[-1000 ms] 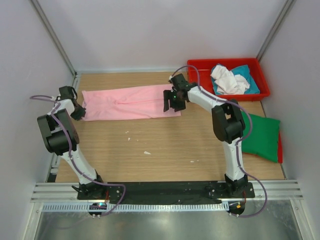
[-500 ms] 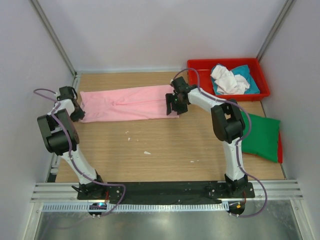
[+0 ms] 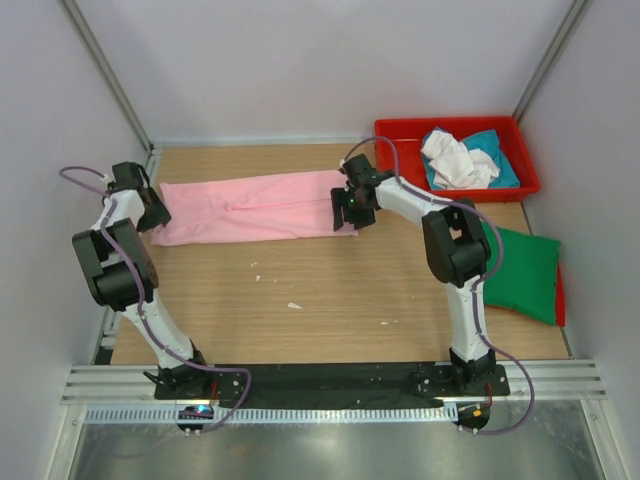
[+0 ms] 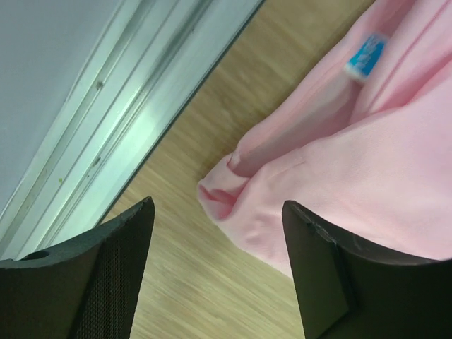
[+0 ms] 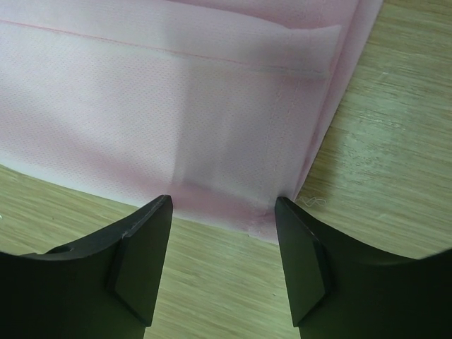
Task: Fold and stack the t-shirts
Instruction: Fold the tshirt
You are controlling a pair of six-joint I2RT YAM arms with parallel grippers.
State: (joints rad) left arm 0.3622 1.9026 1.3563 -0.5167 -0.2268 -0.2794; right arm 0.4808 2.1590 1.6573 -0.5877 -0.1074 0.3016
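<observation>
The light pink t-shirt (image 3: 255, 205) lies on the wooden table as a long strip folded lengthwise. My left gripper (image 3: 155, 212) stands open at the shirt's left end. In the left wrist view that gripper (image 4: 219, 236) holds nothing; the rumpled pink end (image 4: 332, 162) with a blue label (image 4: 366, 54) lies just beyond its fingers. My right gripper (image 3: 346, 212) is open at the shirt's right end. In the right wrist view it (image 5: 222, 244) hovers over the near hem of the pink cloth (image 5: 176, 106). A dark green t-shirt (image 3: 520, 270) lies folded at the right edge.
A red tray (image 3: 400, 130) at the back right holds a crumpled white shirt (image 3: 455, 160) and a teal one (image 3: 505, 170). A metal rail (image 4: 134, 106) runs along the table's left edge close to my left gripper. Small white scraps (image 3: 294, 305) dot the wood.
My left gripper has opened and let go of the pink shirt's left end, drawing back slightly towards the rail. The right gripper has shifted only a little at the right end.
</observation>
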